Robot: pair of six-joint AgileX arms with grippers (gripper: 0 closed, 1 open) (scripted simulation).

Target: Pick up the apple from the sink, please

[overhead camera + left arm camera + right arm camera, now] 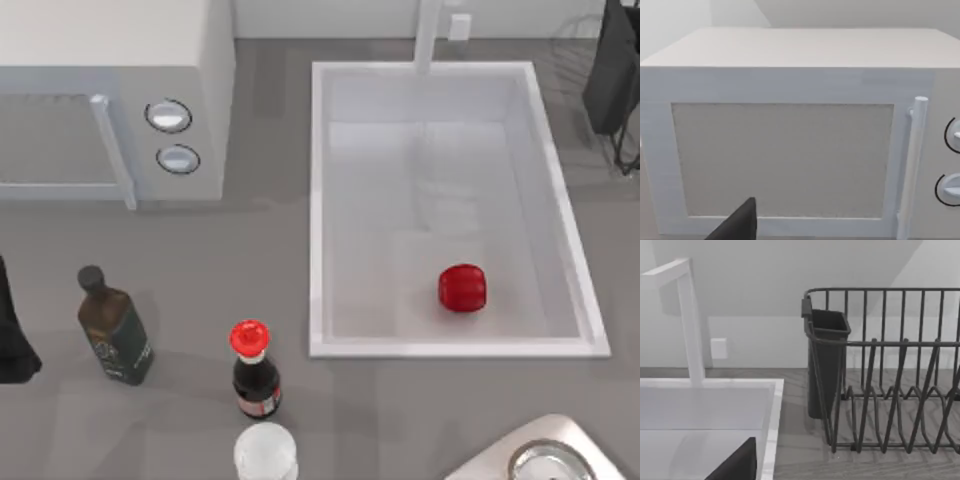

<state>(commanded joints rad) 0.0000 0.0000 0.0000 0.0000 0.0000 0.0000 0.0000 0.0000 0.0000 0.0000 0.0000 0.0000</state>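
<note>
You are looking down on a grey surface (pixel 200 260) where the white sink (pixel 318 210) is taking up the right half, its faucet (pixel 428 35) rising from the far rim. The red apple (pixel 462 288) is lying inside the basin, toward the near right corner and apart from the walls. A white microwave (pixel 110 60) is standing at the far left, its two dials (pixel 172 137) facing you. Near the front, a dark olive bottle (pixel 115 328) is sitting at the left, a red-capped dark bottle (pixel 254 372) beside it, and a white-topped container (pixel 266 452) just in front. A steel bowl (pixel 545 462) is showing at the near right corner.
</note>
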